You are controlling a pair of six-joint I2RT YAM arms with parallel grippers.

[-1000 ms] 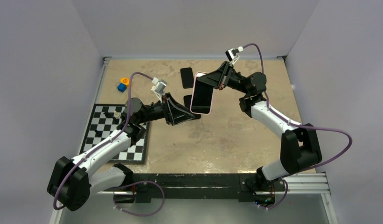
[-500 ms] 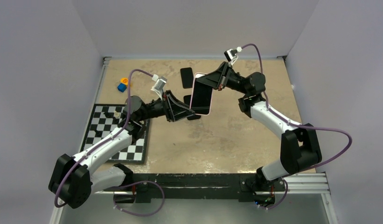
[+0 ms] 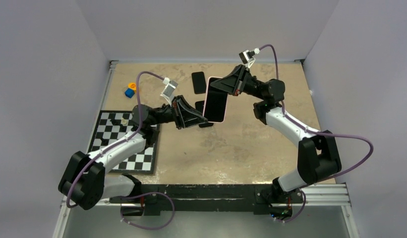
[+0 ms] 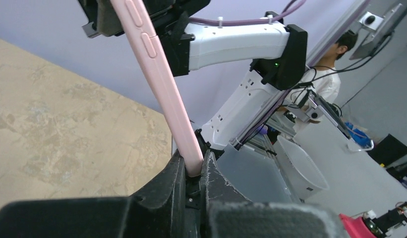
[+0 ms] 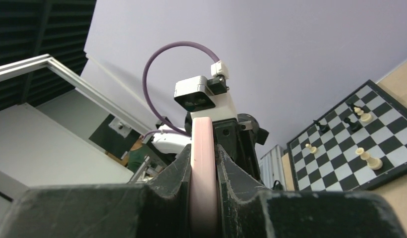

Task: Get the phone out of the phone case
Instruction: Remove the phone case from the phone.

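Observation:
A phone with a dark screen sits in a pink case (image 3: 215, 105), held up in the air above the table's middle. My right gripper (image 3: 222, 84) is shut on its top end; the pink case edge (image 5: 203, 173) fills the gap between its jaws. My left gripper (image 3: 203, 118) is shut on the phone's lower left corner; the pink case edge (image 4: 164, 84) runs down into its jaws. The phone is held at a slant, closer to flat than upright.
Two more dark phones lie on the table, one (image 3: 198, 82) at the back and one (image 3: 200, 106) partly hidden behind my left gripper. A chessboard (image 3: 123, 144) lies at the left, with an orange and a blue block (image 3: 129, 92) behind it.
My left gripper has moved up and right and closed on the phone's lower corner. The right gripper and phone have stayed nearly still.

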